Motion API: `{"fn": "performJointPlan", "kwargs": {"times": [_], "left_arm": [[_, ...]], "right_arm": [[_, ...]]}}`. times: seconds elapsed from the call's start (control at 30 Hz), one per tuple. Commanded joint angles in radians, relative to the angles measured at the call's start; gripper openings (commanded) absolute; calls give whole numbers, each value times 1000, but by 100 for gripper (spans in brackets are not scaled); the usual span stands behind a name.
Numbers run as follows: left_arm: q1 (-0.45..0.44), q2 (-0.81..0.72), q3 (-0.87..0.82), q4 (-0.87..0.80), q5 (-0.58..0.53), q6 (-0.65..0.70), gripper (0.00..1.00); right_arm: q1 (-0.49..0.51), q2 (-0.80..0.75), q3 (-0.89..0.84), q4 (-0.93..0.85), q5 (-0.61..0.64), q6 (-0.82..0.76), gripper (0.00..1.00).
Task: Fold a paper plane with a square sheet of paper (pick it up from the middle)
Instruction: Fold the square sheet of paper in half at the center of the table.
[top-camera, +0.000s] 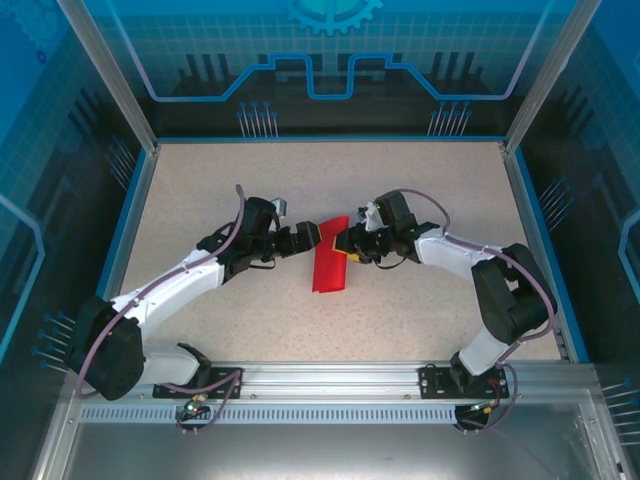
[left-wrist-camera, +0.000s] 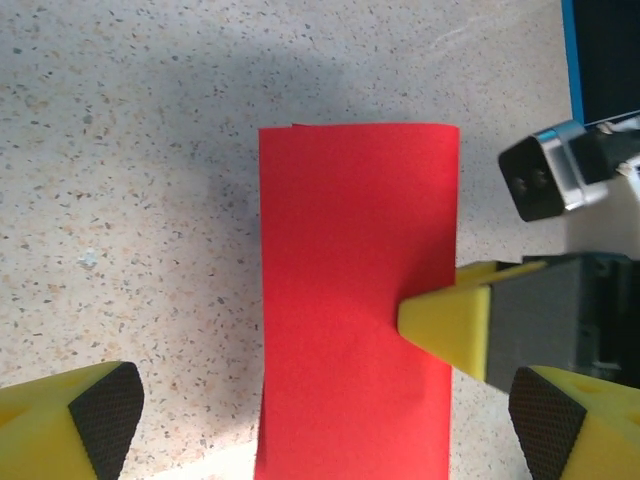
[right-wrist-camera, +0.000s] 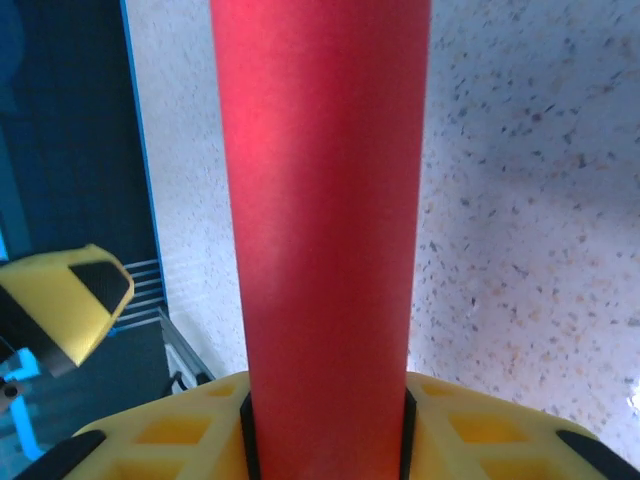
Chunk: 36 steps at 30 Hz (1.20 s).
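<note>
The square sheet of paper (top-camera: 329, 268) is bright red and is held folded into a narrow rectangle above the middle of the table, between my two grippers. In the left wrist view the sheet of paper (left-wrist-camera: 350, 230) is held in the air, and my left gripper (left-wrist-camera: 325, 415) stands wide open, one fingertip on each side of it without touching. A yellow fingertip (left-wrist-camera: 445, 322) of the right gripper sits on the sheet's right edge. In the right wrist view the sheet of paper (right-wrist-camera: 320, 180) runs up out of my right gripper (right-wrist-camera: 325, 435), which is shut on it with both pads against it. In the top view my left gripper (top-camera: 308, 238) and right gripper (top-camera: 343, 245) face each other across the sheet's far end.
The speckled table (top-camera: 200, 190) is bounded by blue rims and clear enclosure walls on the left, right and far sides. An aluminium rail (top-camera: 320, 380) carrying the arm bases runs along the near edge. A left fingertip (right-wrist-camera: 70, 295) shows beside the paper in the right wrist view.
</note>
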Motion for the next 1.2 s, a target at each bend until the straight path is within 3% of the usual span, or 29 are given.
{"fn": "performJointPlan", "kwargs": {"times": [0.0, 0.27, 0.5, 0.83, 0.93, 1.17], "left_arm": [[9, 3, 26, -26, 63, 36, 99], [8, 89, 16, 13, 153, 39, 98], [8, 146, 38, 19, 172, 44, 97], [7, 191, 60, 28, 199, 51, 95], [7, 200, 62, 30, 206, 53, 94], [7, 212, 62, 29, 208, 58, 94]], "right_arm": [[-7, 45, -19, 90, -18, 67, 39], [-17, 81, -12, -141, 142, -95, 46], [-42, 49, -3, -252, 209, -168, 64], [-47, 15, -26, -299, 343, -105, 65], [-47, 2, -83, -245, 339, -71, 62], [-38, 21, -106, -107, 199, -63, 63]]}}
